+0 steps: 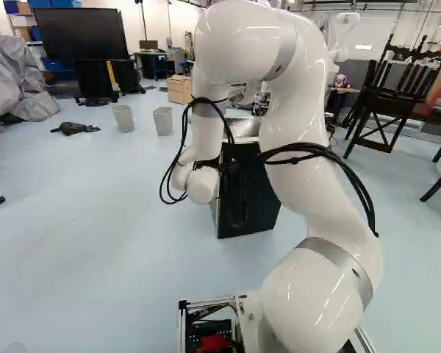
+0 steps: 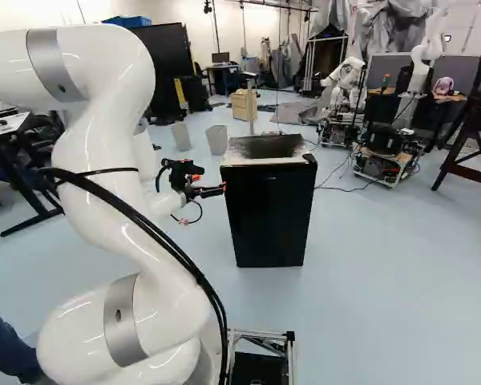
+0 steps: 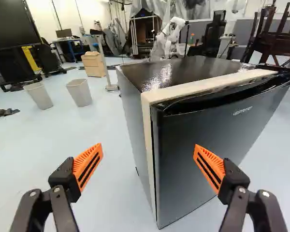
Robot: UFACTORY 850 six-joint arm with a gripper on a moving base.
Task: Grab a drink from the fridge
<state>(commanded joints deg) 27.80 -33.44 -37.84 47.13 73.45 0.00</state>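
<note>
My gripper (image 2: 212, 184) released, orange pads (image 3: 88, 166) spread wide, the closed black fridge (image 3: 181, 140) ahead, its near corner between my fingers.

Fridge (image 3: 198, 150) stands near, on floor (image 3: 43, 154), just ahead of me. Two bins (image 3: 79, 92) side by side, left of fridge and farther off. Box (image 3: 93, 64) behind bins. Crumpled cloth (image 1: 75, 129) on floor, left of bins. Screen (image 1: 81, 33) far left. Another robot (image 2: 349, 78) far, beyond fridge. Chairs (image 1: 386, 105) right.
</note>
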